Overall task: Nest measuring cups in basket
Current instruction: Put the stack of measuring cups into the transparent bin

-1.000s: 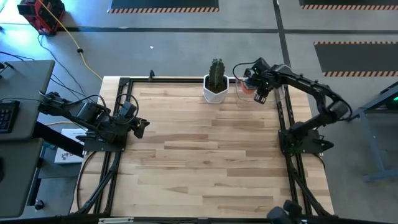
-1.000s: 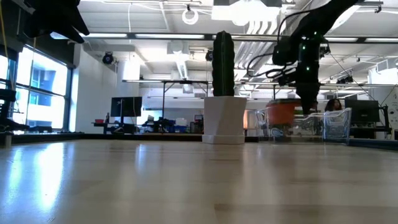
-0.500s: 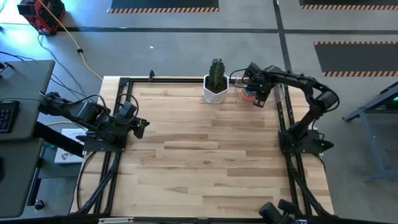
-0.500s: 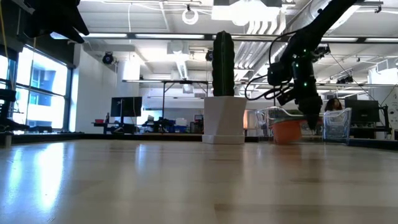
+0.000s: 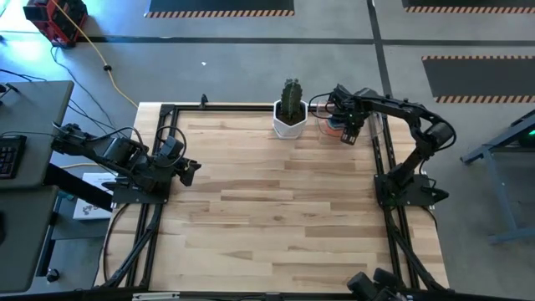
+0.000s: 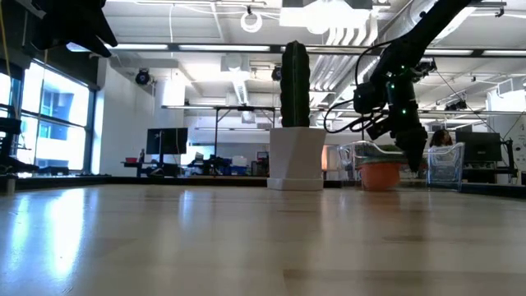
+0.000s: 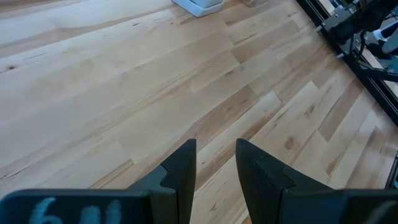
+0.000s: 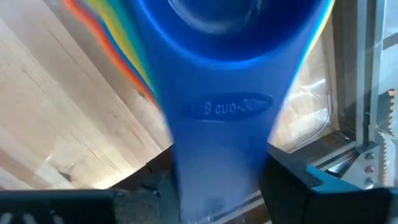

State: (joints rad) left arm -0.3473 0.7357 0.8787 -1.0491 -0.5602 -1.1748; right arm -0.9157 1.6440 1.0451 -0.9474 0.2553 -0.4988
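The measuring cups are nested in one stack. In the right wrist view the blue cup point(image 8: 230, 25) is on top, with orange, yellow and green rims point(image 8: 118, 37) showing beside it. In the low view only the orange outer cup point(image 6: 380, 174) shows. It sits low inside the clear basket point(image 6: 355, 161) beside the white cactus pot point(image 6: 296, 156). My right gripper point(image 5: 349, 134) is over the basket point(image 5: 374, 125) at the table's far right and is opening on the blue cup's handle. My left gripper point(image 7: 215, 163) waits open at the table's left edge point(image 5: 191, 170). My right gripper is letting go of the blue cup's flat handle point(image 8: 217, 149) between its two fingers point(image 8: 295, 180), and the handle runs along them. The fingers slant down from above point(image 6: 411, 148). The stack hangs in front of them, and its orange bottom point(image 6: 380, 184) is down at the level of the basket floor.
The white pot with the cactus point(image 5: 290, 113) stands close to the basket on its left. The black frame rail point(image 5: 380, 155) runs along the table's right edge near the right gripper. Bare wood point(image 5: 276, 201) fills the middle and near part of the table.
My right gripper has gone down with the stack of cups into the basket. In the low view the orange cup has dropped from above the basket's rim to table level. Most of this happened in the first half second. The gripper is now opening.
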